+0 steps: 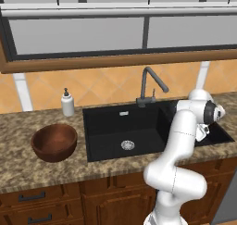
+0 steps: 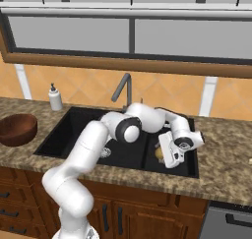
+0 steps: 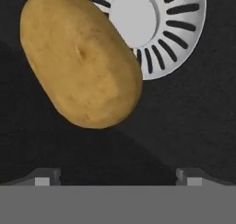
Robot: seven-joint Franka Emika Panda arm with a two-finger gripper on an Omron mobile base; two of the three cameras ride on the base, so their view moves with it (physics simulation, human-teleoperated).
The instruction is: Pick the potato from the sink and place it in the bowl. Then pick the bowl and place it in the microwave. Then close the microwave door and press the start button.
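Nothing is done yet — the pincer [image 3: 118,177] hangs spread and empty over the potato [image 3: 80,57] in the sink [image 1: 106,122], the bowl [image 1: 54,142] waiting on the bench [image 1: 28,168].

Orange tiled wall [image 1: 106,83] behind speckled granite counter [image 1: 18,127].

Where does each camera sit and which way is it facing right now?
Left base view: behind-left of the arm, facing sink, bowl; arm lower right.
Right base view: behind-right, same sink, bowl; arm lower left, open end effector by potato.
Hand view: looks down along the end effector at potato and drain; fingertips at bottom.
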